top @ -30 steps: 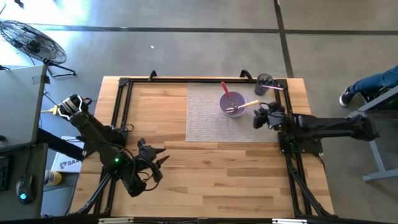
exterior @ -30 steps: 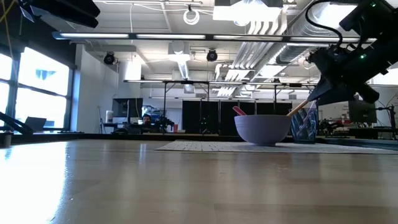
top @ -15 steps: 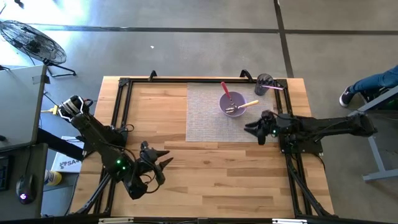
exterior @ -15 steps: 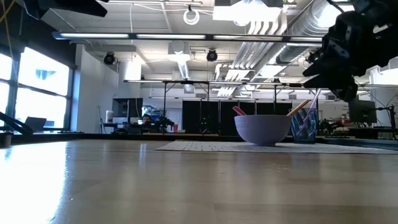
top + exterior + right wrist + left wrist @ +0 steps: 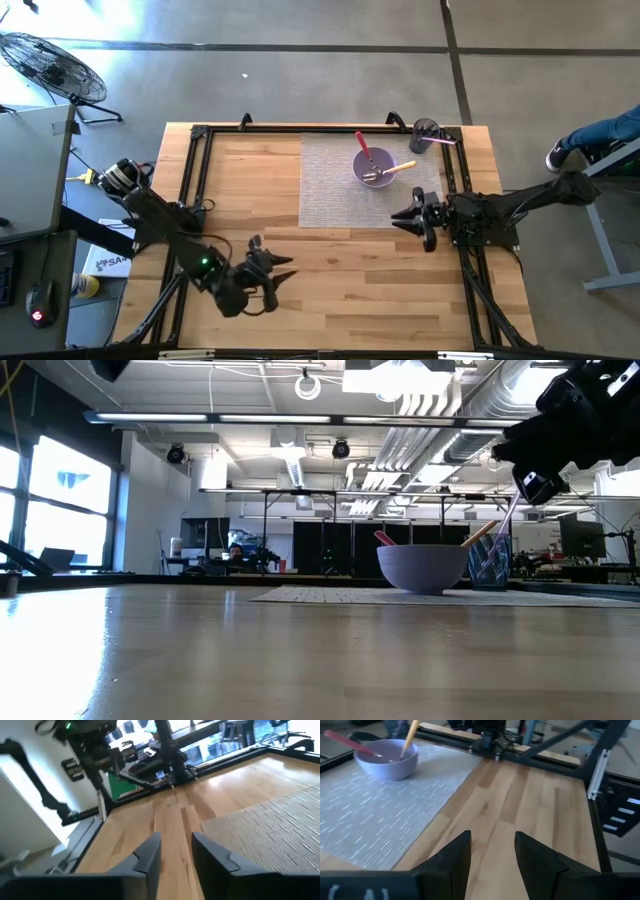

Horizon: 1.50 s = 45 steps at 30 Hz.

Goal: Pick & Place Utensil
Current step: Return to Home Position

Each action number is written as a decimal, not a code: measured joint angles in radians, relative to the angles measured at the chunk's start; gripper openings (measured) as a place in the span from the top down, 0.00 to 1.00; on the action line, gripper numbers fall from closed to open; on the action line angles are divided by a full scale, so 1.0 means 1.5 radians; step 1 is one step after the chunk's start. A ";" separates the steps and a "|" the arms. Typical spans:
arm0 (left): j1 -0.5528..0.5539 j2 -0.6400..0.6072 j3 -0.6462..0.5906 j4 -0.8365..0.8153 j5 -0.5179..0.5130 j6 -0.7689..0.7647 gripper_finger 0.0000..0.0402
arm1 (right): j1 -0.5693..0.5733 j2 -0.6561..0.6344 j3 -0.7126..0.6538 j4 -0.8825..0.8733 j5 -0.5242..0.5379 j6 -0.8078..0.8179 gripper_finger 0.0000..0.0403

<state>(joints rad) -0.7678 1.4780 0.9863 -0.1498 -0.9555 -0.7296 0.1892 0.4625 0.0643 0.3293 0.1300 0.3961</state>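
Fingers (image 5: 150, 855) of the right gripper (image 5: 176, 840) stand spread, empty, at the mat's (image 5: 330, 190) edge. The yellow spoon (image 5: 398, 168) lies in the purple bowl (image 5: 372, 167), handle toward this nearer arm. Left gripper (image 5: 492, 837), likewise spread, hangs well apart.

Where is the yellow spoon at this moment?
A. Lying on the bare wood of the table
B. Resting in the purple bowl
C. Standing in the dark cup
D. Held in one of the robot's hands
B: the yellow spoon leans in the purple bowl with its handle sticking out over the rim, while the right hand is open, empty and off to the side of the bowl.
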 joint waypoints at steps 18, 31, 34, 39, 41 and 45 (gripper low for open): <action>0.150 0.057 0.000 0.071 0.124 0.119 0.63 | -0.136 -0.021 0.000 -0.008 -0.172 -0.110 0.99; 0.219 -0.010 -0.133 0.195 0.139 0.152 0.63 | -0.173 -0.104 0.000 -0.060 -0.232 -0.170 1.00; 0.237 -0.045 -0.171 0.228 0.145 0.163 0.63 | -0.185 -0.118 0.000 -0.071 -0.233 -0.189 1.00; 0.241 -0.131 -0.247 0.265 0.149 0.163 0.63 | -0.204 -0.136 0.000 -0.092 -0.235 -0.202 1.00; 0.241 -0.179 -0.279 0.262 0.136 0.164 0.63 | -0.212 -0.147 -0.003 -0.091 -0.240 -0.205 1.00; 0.241 -0.286 -0.345 0.255 0.125 0.179 0.63 | -0.223 -0.166 -0.035 -0.059 -0.251 -0.196 1.00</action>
<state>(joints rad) -0.4057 1.0491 0.4681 0.2329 -0.7682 -0.4608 -0.1455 0.2130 0.0114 0.2408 -0.2458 0.1015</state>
